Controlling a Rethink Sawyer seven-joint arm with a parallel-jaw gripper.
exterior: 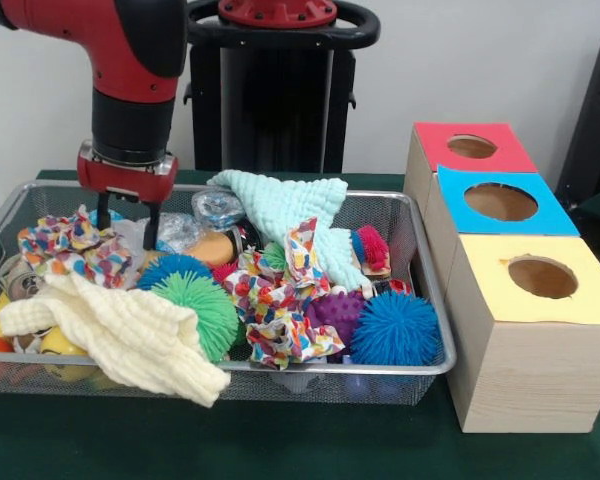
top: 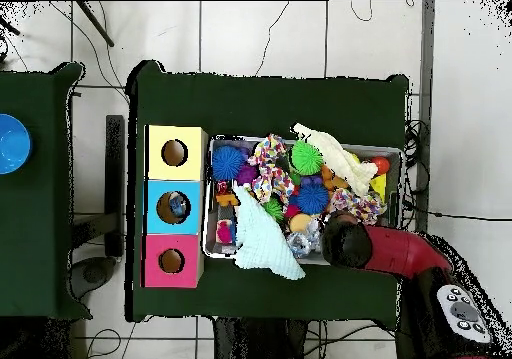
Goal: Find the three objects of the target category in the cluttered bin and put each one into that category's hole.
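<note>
A wire bin [exterior: 400, 371] holds a jumble of things. My gripper [exterior: 127, 222] hangs over its far left corner, open, with its fingertips [exterior: 152, 232] just above a patterned cloth [exterior: 65, 245] and a crinkled clear wrapper [exterior: 175, 230]. Nothing is held. A cream cloth [exterior: 120, 335] drapes over the front rim, a mint cloth [exterior: 280, 200] over the far rim, and another patterned cloth [exterior: 280, 300] lies mid-bin. Spiky balls lie among them: green [exterior: 200, 305], blue [exterior: 395, 328], purple [exterior: 335, 312]. In the overhead view the arm's wrist [top: 345, 243] hides the fingers.
Three wooden boxes with holes stand beside the bin: red-topped [exterior: 470, 148], blue-topped [exterior: 500, 202], yellow-topped [exterior: 540, 277]. From overhead, a small object [top: 178, 205] shows inside the blue box's hole. A blue bowl [top: 10, 143] sits on a separate table.
</note>
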